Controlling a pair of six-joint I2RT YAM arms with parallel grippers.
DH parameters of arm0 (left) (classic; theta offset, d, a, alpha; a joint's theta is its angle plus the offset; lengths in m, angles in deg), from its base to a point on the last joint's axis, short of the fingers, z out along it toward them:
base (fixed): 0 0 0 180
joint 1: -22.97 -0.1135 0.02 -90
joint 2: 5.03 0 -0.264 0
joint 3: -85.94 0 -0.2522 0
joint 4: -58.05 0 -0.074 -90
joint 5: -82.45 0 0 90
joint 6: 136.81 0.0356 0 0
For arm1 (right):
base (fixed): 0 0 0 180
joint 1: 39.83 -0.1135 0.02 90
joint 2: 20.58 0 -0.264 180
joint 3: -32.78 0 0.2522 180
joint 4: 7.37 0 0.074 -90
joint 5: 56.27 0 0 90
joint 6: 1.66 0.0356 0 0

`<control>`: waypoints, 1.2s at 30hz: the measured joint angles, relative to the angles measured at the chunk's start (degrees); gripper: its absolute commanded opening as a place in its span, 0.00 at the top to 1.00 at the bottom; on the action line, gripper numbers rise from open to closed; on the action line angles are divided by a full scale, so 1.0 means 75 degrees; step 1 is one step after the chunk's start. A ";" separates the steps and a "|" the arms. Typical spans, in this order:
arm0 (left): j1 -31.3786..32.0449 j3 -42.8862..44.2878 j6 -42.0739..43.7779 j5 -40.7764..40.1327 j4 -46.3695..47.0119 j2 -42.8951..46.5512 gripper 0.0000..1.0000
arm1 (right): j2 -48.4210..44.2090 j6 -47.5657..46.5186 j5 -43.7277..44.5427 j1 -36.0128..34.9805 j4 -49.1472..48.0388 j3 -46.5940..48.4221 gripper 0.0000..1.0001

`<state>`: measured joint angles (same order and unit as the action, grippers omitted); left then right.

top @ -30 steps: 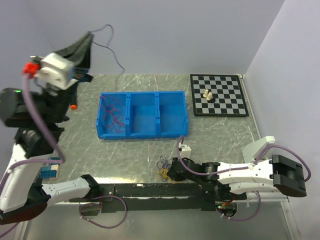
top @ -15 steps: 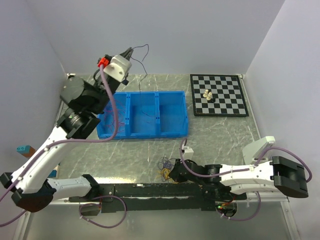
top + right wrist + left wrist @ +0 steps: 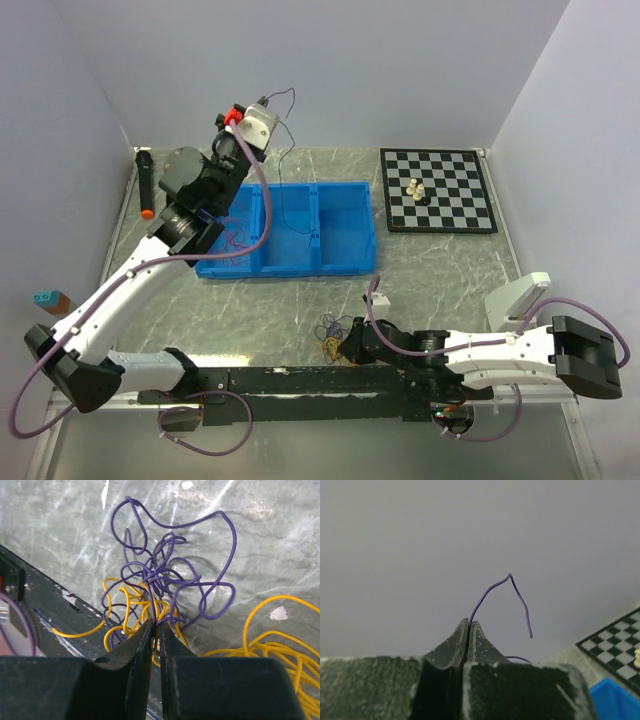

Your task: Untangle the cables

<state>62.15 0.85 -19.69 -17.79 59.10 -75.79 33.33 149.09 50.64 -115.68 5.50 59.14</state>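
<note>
- Since a second ago the left arm (image 3: 125, 290) has swung in from the left wall to stand over the blue tray. The right claw has stayed low by the tangle.
- The right claw (image 3: 156, 625) has its fingers all but together, pinching a purple strand at the clump's near side.
- The tangle (image 3: 165, 575) is one clump of purple and yellow wires. It lies on the table (image 3: 260, 300) directly ahead of that claw's tips, at the near edge beside the black rail (image 3: 300, 380).
- Yellow strands are woven through the purple ones right at the tips. More yellow loops (image 3: 270, 645) spread to the claw's right.
- Farther on is one blue tray (image 3: 300, 268) with three compartments, below the left claw. Red wires (image 3: 230, 238) lie in its leftmost compartment.
- The left claw (image 3: 469, 622) is clamped on one thin purple wire (image 3: 492, 587). The wire rises from the tips, arches over and ends free to the claw's right.
- Beyond, to that claw's right, is one chessboard (image 3: 455, 205) with a small cluster of pieces (image 3: 416, 189), too small to count.
- To its left, one black marker (image 3: 145, 180) lies by the wall.
</note>
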 measured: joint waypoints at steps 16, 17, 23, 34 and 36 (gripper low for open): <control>-0.0734 -0.1419 -0.0079 -0.0230 0.0498 -0.0933 0.99 | -0.0434 0.0152 0.0029 0.0000 0.0000 -0.0239 0.85; -0.0740 -0.1419 -0.0099 -0.0230 0.0490 -0.0965 0.99 | -0.0431 0.0152 0.0029 0.0000 0.0000 -0.0239 0.85; -0.0749 -0.1355 -0.0592 -0.0478 -0.0446 -0.1463 0.99 | -0.0393 0.0152 0.0026 0.0000 -0.0111 -0.0239 0.86; -0.0755 -0.1180 -0.1422 -0.0609 -0.3214 -0.2693 0.49 | -0.0160 0.0149 0.0000 0.0000 -0.0338 -0.0239 0.87; -0.0755 -0.0997 -0.1547 -0.0562 -0.3576 -0.2804 0.28 | -0.0169 0.0149 0.0003 0.0000 -0.0335 -0.0236 0.87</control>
<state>56.49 -6.63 -31.30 -22.01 32.28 -96.82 32.07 150.21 50.66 -115.68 2.99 57.37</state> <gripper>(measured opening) 0.438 0.136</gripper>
